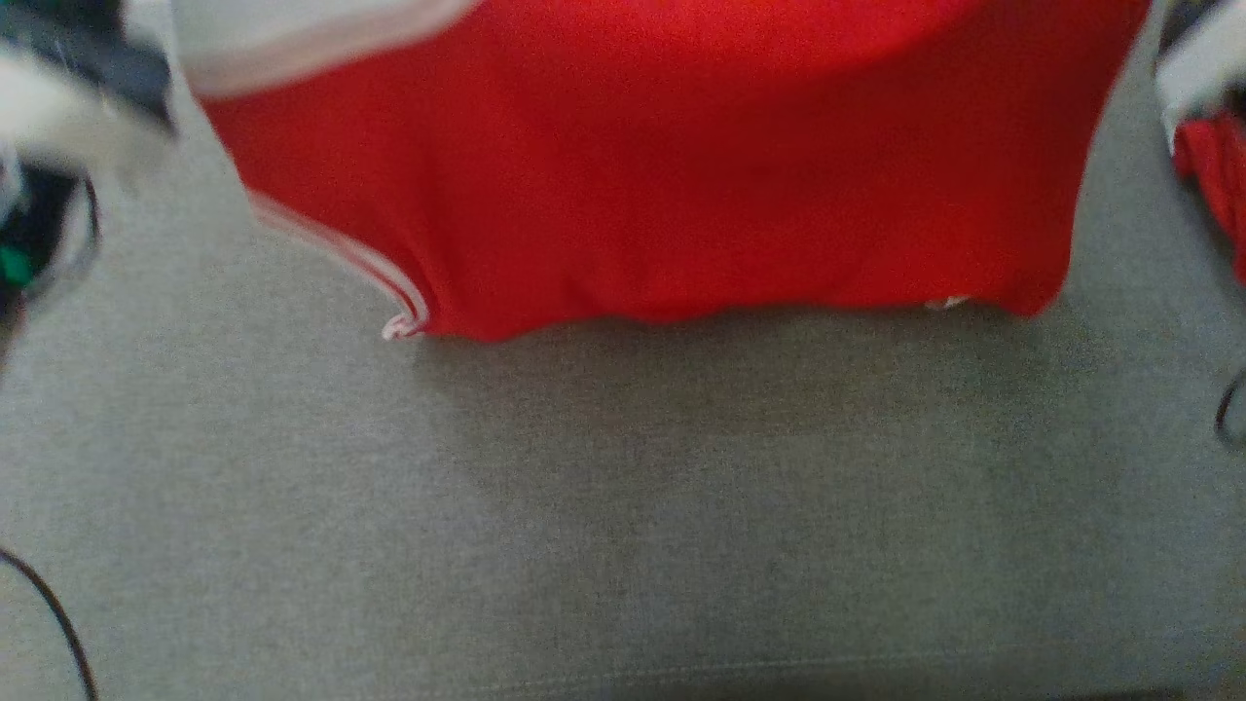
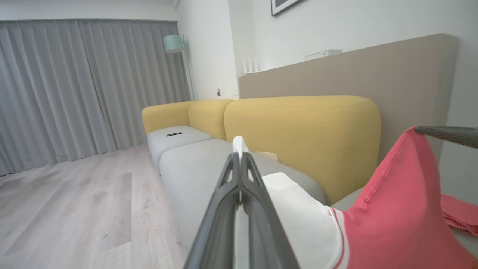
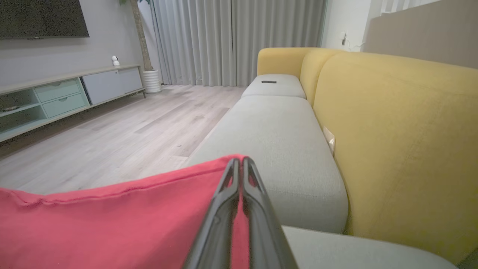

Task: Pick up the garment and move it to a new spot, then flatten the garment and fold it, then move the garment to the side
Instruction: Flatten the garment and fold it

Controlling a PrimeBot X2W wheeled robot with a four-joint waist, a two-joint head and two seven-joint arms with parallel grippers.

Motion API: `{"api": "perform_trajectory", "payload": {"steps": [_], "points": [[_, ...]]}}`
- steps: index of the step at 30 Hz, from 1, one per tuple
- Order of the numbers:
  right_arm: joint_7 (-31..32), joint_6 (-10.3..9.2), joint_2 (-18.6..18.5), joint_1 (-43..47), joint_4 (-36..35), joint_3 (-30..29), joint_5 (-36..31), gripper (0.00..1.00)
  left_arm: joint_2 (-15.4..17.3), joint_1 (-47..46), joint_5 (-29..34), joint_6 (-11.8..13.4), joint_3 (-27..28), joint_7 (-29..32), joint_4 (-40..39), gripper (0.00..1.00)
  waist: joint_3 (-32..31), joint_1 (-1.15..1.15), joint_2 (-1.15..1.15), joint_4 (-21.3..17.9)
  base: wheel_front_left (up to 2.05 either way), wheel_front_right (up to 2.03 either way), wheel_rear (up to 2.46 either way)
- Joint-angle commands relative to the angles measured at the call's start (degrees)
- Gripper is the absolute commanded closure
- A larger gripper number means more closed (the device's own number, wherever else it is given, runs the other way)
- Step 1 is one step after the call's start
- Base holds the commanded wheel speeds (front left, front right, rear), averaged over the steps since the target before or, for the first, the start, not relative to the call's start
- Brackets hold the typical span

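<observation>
A red garment (image 1: 662, 166) with a white sleeve and white striped trim hangs spread out between my two grippers, above the grey sofa seat (image 1: 623, 506). Its lower hem hovers over the cushion and casts a shadow there. In the left wrist view my left gripper (image 2: 240, 155) is shut on the white sleeve fabric (image 2: 298, 216). In the right wrist view my right gripper (image 3: 241, 164) is shut on the garment's red edge (image 3: 112, 224). The right gripper's dark finger (image 2: 448, 134) also appears in the left wrist view, holding up a red corner.
The yellow sofa backrest (image 2: 298, 134) runs behind the grey cushions. A small dark remote (image 2: 174, 134) lies on the far cushion. Wood floor (image 3: 130, 130) borders the sofa front, with a low cabinet (image 3: 56, 97) across the room. A black cable (image 1: 58, 623) crosses the lower left.
</observation>
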Motion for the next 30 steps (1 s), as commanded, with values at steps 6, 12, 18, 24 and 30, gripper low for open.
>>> {"api": "perform_trajectory", "payload": {"steps": [6, 12, 18, 24, 30], "points": [[-1.3, 0.37, -0.1, -25.4, 15.2, 6.0, 0.0, 1.00, -3.1, -28.5, 6.2, -1.7, -1.3, 0.4, 18.3, 1.00, 11.2, 0.00, 0.00, -1.6, 0.00, 0.00, 0.00], [-9.5, 0.37, 1.4, -43.2, 27.4, 7.0, -5.0, 1.00, -6.8, -47.6, 14.0, -1.9, -4.3, -6.5, 33.1, 1.00, 16.8, 0.00, 0.00, -2.3, 0.00, 0.00, 0.00], [-17.6, 0.37, 2.4, -52.6, 35.8, 7.1, -7.7, 1.00, -9.3, -60.1, 21.8, 0.0, -5.9, -10.7, 41.4, 1.00, 19.8, 0.00, 0.00, -2.0, 0.00, 0.00, 0.00], [-23.6, 0.37, 2.6, -52.1, 41.4, 10.1, -8.0, 1.00, -10.9, -55.5, 23.6, -0.6, -2.2, -10.9, 33.1, 1.00, 21.8, 0.00, 0.00, -0.2, 0.00, 0.00, 0.00], [-27.8, 0.37, 3.5, -44.0, 45.6, 15.4, -4.7, 1.00, -10.2, -38.7, 23.5, -1.9, -0.8, -10.9, 25.3, 1.00, 19.6, 0.00, 0.00, 1.4, 0.00, 0.00, 0.00]]}}
